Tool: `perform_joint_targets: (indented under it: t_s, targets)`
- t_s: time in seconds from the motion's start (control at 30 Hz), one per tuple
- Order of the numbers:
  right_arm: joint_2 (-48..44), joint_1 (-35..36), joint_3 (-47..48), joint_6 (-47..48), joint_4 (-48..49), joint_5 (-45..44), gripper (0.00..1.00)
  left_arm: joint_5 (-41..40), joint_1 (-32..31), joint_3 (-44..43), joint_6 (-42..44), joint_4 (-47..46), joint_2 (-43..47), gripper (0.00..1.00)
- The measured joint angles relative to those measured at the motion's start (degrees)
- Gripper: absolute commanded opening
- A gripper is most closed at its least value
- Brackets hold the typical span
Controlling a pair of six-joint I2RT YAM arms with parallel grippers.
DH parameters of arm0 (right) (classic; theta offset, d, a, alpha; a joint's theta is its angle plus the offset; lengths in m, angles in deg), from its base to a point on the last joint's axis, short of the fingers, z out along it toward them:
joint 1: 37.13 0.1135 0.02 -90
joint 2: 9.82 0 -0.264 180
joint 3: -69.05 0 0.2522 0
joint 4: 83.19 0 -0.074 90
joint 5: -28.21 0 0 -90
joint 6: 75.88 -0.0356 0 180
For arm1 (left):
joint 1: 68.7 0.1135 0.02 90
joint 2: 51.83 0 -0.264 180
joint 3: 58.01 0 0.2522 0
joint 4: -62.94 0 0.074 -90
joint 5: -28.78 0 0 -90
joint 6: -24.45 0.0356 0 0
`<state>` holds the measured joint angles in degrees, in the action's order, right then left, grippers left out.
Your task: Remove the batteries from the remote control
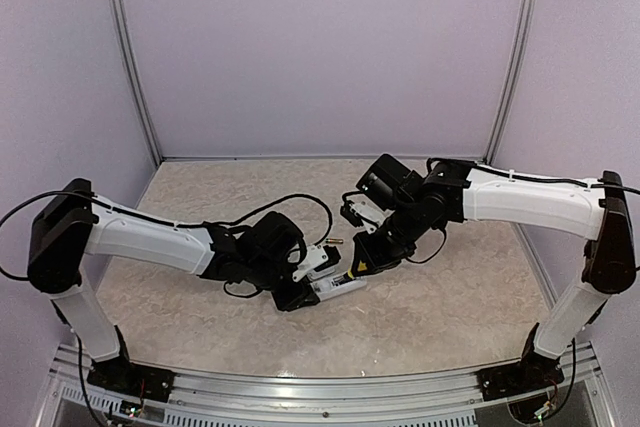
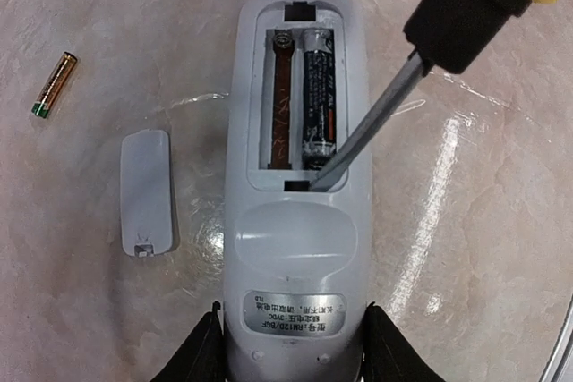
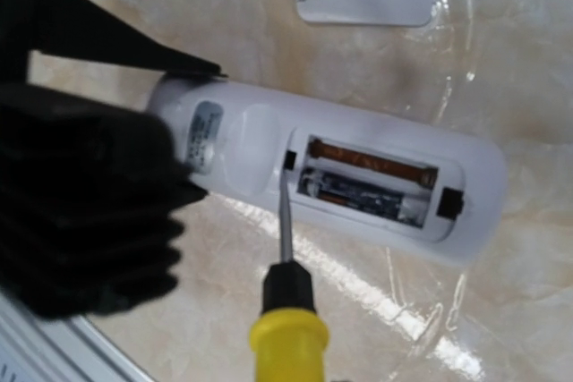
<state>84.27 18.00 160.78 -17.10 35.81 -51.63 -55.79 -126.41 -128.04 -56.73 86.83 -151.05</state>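
At the centre of the left wrist view lies the remote control (image 2: 295, 221), back face up on the marbled tabletop (image 2: 483, 248), with its battery compartment (image 2: 300, 96) uncovered. The left tool (image 2: 294, 351) is clamped across the remote's label end, a finger on each side. The right tool (image 1: 365, 265) is clenched on the yellow-handled screwdriver (image 2: 376, 123), whose tip sits at the lower end of the right-hand slot.

By my reading the job is about half done. The cover (image 2: 147, 192) is off and lies flat just left of the remote. The gold battery (image 2: 55, 84) is out, resting on the tabletop in the upper left of that view, well apart from the remote, and its slot shows only a brown strip and the contact. The dark battery (image 2: 318, 100) sits in the other slot with the blade against its lower end, so prying it out is what remains.

A silver sticker (image 2: 295, 303) near the gripped end carries a few lines of small print, upside down in this view. It looks like Chinese characters with a model code, too fine to read surely. The dark battery bears grey lettering that I cannot make out, and the gold one shows a green band at one end.
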Motion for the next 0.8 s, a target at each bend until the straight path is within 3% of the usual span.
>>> perform_joint_targets:
  t_s: [0.8]
  targets:
    - [3.0, 1.9, 0.2, -0.2, -0.3, -4.7, 0.0, -1.9, -0.6, -2.4, -1.8, 3.3, -2.4, 0.09]
